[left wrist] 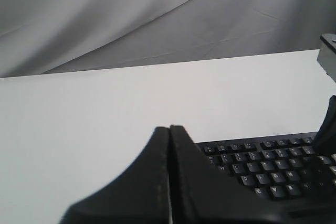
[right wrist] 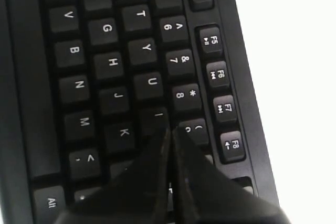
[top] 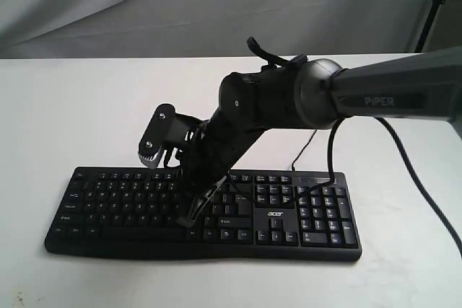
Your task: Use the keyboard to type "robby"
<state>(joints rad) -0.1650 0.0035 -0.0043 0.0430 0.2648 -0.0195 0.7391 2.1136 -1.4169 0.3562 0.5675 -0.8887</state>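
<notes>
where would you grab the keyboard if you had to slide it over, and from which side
Probably the left short end, pinched top to bottom, coming in from the left side of the exterior view. The keyboard lies flat and thin, and the right gripper sits over its middle, with that arm reaching in from the right.

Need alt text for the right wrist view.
The right gripper, fingers pressed together, points at the black keyboard, its tip beside the I, K and 9 keys; whether it touches a key cannot be told. White table shows past the function-key row.
</notes>
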